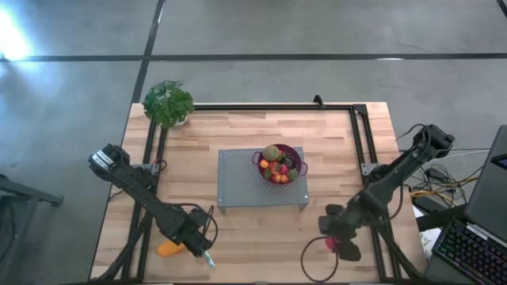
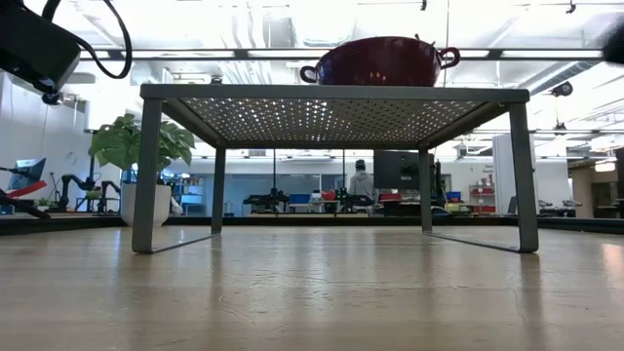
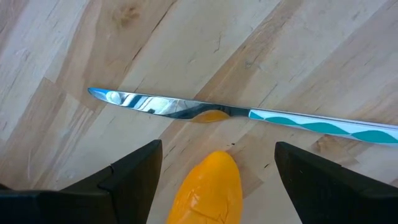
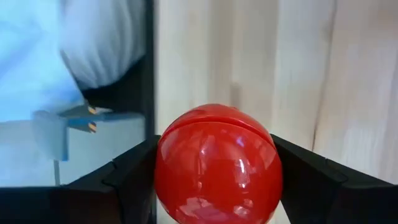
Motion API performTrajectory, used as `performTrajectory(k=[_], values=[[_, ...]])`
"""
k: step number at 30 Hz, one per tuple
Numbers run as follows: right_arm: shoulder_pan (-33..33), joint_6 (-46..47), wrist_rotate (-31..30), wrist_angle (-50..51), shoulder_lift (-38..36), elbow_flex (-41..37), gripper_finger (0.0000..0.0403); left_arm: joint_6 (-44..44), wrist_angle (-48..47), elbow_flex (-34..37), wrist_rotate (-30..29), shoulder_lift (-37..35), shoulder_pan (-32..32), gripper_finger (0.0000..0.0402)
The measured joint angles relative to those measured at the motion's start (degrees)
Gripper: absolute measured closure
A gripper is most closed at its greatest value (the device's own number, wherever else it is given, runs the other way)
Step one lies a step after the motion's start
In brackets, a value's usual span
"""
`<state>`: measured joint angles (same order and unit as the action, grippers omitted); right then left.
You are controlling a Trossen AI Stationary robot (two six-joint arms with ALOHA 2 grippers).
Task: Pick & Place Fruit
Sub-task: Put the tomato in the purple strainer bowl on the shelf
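Most fruit (image 1: pixel 277 165) sits in the bowl (image 1: pixel 298 153) on the central stand; left gripper (image 3: pixel 214 177) straddles the orange piece (image 3: pixel 208 190) with jaws spread, near left, while right gripper (image 4: pixel 214 174) pinches the red ball (image 4: pixel 216 167), near right, ready to carry.

Layout of the surface (image 1: pixel 253 237) as we see it from above

We find the rack (image 1: pixel 238 178) at the middle, with the bowl (image 1: pixel 279 164) of fruit on its right part. The potted plant (image 1: pixel 168 103) stands at the far left corner. Near the front left, the elongated fruit (image 1: pixel 169 248) lies between the fingers of the left hand (image 1: pixel 192 245), the knife (image 3: pixel 249 114) just beyond its tip. At the front right edge, the ball (image 4: pixel 217 165) sits between the fingers of the right hand (image 1: pixel 337 244).
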<state>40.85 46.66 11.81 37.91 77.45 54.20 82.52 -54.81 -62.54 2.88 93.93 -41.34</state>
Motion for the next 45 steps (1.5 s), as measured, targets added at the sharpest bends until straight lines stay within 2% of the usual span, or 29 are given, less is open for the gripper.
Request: performTrajectory(k=[8, 16, 21, 26, 33, 41, 45], values=[[-8.61, -17.06, -0.07, 5.41, 0.0, 11.91, 0.0156, 0.0, 0.0, 0.0, -0.35, 0.0, 0.0, 0.0087], [-19.68, -33.6, -6.22, 12.22, 0.0, 23.71, 0.0128, -0.02, -0.01, 0.0, -0.42, 0.0, 0.0, 0.0087], [-27.97, -43.11, -8.94, 12.85, -0.02, 27.99, 0.0141, -0.2, -0.02, 0.0, -1.03, 0.0, 0.0, 0.0087], [-36.14, -48.74, -9.01, 12.68, -0.04, 27.97, 0.0151, -0.68, -0.02, 0.0, -1.95, 0.0, 0.0, 0.0087], [-44.4, -50.66, -8.57, 12.25, -0.02, 26.38, 0.0129, -1.16, -0.02, 0.0, -2.12, 0.0, 0.0, 0.0087], [-46.96, -51.45, -8.13, 12.24, 0.01, 23.51, 0.0152, -1.16, -0.02, 0.0, -2.12, 0.0, 0.0, 0.0087], [-46.91, -51.41, -8.13, 10.19, 0.02, 21.95, 0.0142, -1.14, -0.02, 0.0, -2.12, 0.01, 0.0, 0.0087]])
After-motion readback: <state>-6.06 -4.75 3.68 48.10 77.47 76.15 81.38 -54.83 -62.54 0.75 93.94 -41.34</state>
